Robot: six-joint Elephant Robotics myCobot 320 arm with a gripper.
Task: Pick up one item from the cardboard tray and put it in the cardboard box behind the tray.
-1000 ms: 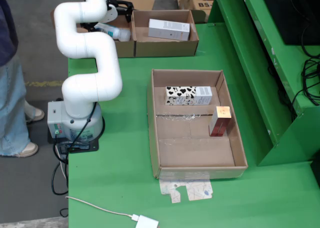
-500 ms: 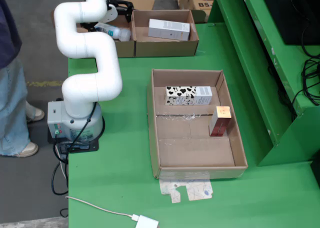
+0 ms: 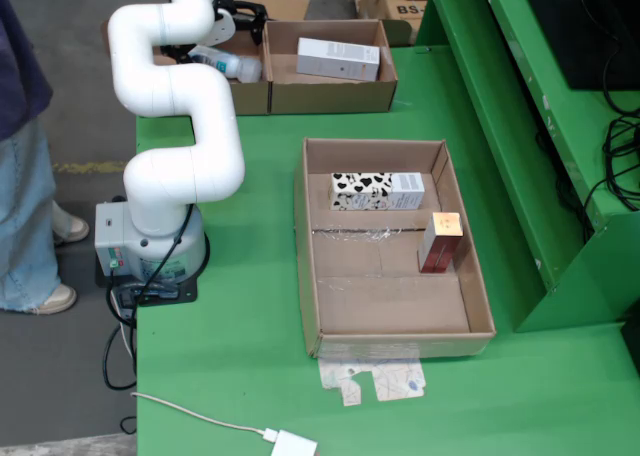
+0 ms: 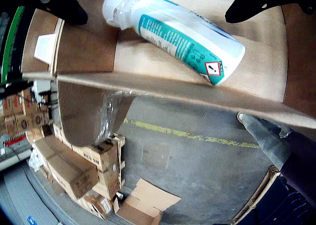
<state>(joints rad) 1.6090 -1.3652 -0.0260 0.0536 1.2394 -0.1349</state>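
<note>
Over the cardboard box (image 3: 250,88) behind the tray (image 3: 390,321), the claw (image 4: 153,5) hangs spread wide; the white spray bottle (image 4: 175,35) lies slantwise directly beneath, seemingly already released.

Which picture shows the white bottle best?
The claw's own view: the white bottle fills the top, its teal label and cap clear, lying in the box. The fixed view shows it small, partly behind the arm.
</note>
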